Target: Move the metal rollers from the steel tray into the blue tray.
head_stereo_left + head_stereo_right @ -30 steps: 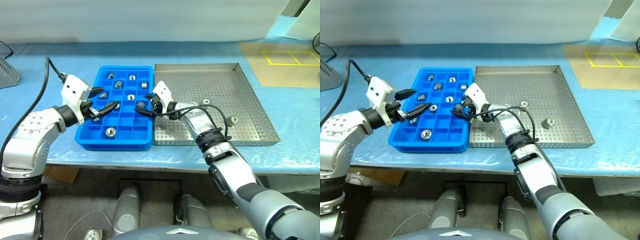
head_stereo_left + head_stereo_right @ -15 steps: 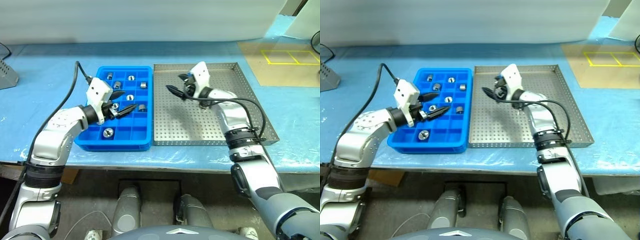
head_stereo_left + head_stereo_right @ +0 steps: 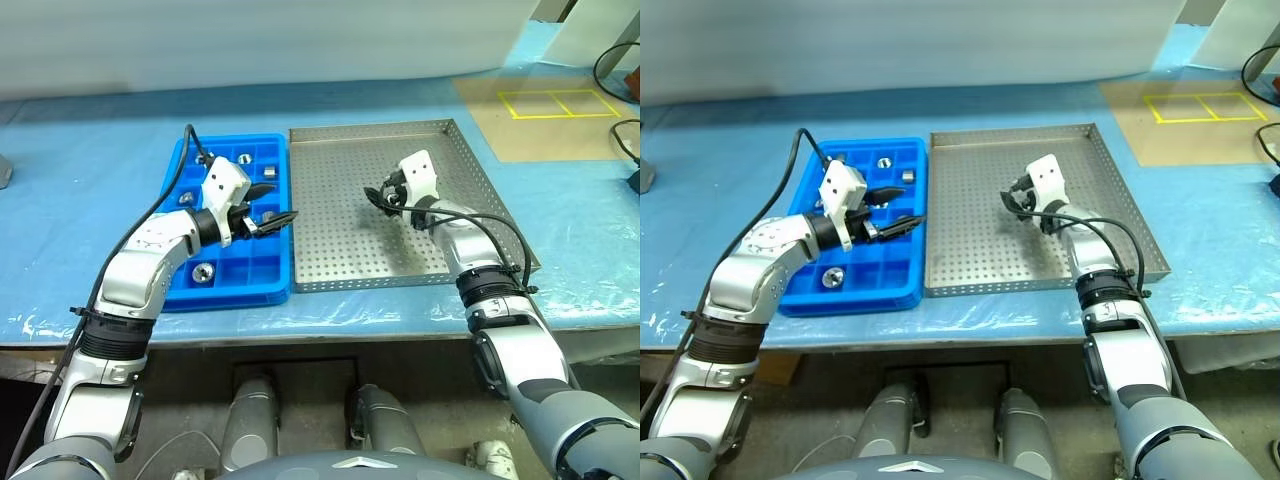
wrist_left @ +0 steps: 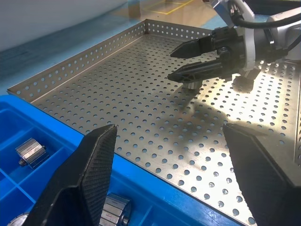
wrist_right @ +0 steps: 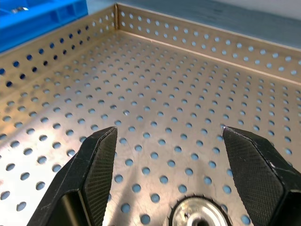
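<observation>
Blue plastic sheeting [image 3: 80, 150] covers the table that carries both trays: the bright blue plastic tray with square compartments [image 3: 230, 292] lies just left of the large square perforated steel tray [image 3: 340, 250], their long edges almost touching

A second ago the right gripper [image 3: 378, 198] was at the blue tray's right edge. It has since swung across into the steel tray and now hangs low over the floor, right of the middle. Its black fingers are spread wide with nothing between them. The right wrist view shows a small shiny metal roller with a central hole [image 5: 197, 217] lying on the perforated floor just short of the fingertips, roughly centred between them and not yet gripped

The left gripper [image 3: 275, 203] has drifted toward the blue tray's right edge. It hovers there, also spread wide and empty, pointing across at the steel tray

Several rollers sit in the blue tray's compartments, among them one near the far edge [image 3: 243, 157] and one near the front left corner [image 3: 203, 271]

I read this as one delivery finished and the next pick starting. The right gripper has to move down a little so the roller lies between its pads, then close. Whether another roller remains in the steel tray I cannot tell, as the right arm covers part of the floor
</observation>
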You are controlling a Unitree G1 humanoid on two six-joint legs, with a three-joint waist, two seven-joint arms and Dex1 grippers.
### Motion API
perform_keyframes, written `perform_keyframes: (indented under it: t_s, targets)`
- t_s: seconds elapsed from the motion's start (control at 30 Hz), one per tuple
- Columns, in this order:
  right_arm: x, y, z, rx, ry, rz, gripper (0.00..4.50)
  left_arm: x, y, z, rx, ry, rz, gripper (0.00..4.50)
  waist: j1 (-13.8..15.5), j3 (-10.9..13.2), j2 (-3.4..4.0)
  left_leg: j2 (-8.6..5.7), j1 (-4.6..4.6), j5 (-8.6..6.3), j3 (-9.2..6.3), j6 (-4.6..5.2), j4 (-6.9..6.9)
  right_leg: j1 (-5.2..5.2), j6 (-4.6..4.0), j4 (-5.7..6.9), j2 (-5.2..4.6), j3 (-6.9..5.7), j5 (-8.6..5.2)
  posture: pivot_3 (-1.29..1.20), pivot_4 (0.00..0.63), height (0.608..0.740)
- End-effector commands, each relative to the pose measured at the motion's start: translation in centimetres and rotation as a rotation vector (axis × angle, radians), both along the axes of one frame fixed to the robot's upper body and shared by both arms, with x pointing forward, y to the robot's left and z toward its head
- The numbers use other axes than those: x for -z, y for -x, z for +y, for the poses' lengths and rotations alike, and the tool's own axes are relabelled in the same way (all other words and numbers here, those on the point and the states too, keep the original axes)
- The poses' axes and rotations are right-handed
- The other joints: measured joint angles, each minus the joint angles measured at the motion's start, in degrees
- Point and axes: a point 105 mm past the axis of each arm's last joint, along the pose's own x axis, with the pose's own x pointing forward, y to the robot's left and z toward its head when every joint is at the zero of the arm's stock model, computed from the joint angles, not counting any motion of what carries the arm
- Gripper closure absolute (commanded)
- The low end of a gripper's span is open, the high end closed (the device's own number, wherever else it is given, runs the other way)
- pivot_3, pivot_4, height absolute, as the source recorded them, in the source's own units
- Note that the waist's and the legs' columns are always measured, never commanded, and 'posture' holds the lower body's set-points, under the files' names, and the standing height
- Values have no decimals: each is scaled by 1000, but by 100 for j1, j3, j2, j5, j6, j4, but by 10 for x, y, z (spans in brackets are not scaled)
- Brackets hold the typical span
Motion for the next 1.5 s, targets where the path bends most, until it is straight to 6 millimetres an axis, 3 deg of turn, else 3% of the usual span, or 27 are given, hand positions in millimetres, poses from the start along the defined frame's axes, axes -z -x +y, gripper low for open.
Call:
perform_keyframes:
  t_s: [0.03,0.2,0.43,0.7,0.8,0.93,1.1,1.3,1.37,1.5]
  targets:
    - [-14,-8,-10,62,-28,-52,852,-15,-1,-2,11,9,-57,702,2,0,0,0,0,0,0,1,0,0,0,0,0,0,0,-65,150,740]
    - [-4,-8,-15,84,-33,-28,852,-13,1,-2,12,-2,-53,702,-6,0,0,1,0,-7,0,11,3,0,0,3,1,0,0,-59,150,740]
    - [9,-4,-7,51,-46,9,852,-15,2,-2,13,-11,-56,702,-1,0,0,2,-1,-10,2,16,5,0,-1,3,0,-1,0,-53,150,740]
    - [14,-4,-7,59,-103,47,852,-16,2,0,5,-21,-59,702,6,0,0,2,-1,-10,2,16,5,0,-1,3,0,-1,0,-49,150,740]
    - [16,-3,-6,52,-115,56,1465,-16,2,0,4,-22,-58,702,8,0,1,2,-1,-10,2,16,5,0,-1,3,0,-1,0,-47,150,740]
    - [17,0,-2,20,-123,53,2798,-16,2,0,2,-23,-60,702,7,0,1,3,0,-10,2,16,5,0,-1,3,0,-1,0,-48,150,740]
    - [16,-1,1,21,-109,53,2821,-17,1,1,0,-27,-63,702,6,0,1,3,0,-10,2,16,5,0,-1,4,0,-1,0,-47,150,740]
    - [11,0,14,-26,-97,45,2821,-18,4,1,9,-24,-66,702,8,1,1,4,0,-10,2,16,2,-1,-1,3,0,-1,0,-21,150,740]
    - [0,2,26,-85,-108,20,2821,-23,5,3,1,-8,-80,702,14,1,2,4,0,-10,2,16,1,-1,-2,2,0,-1,-1,-21,150,740]
    - [-27,17,66,-281,-103,-43,2821,-35,-4,35,-134,41,-114,702,-10,3,1,7,-2,-9,3,15,-3,-8,-2,2,3,0,-1,26,150,740]
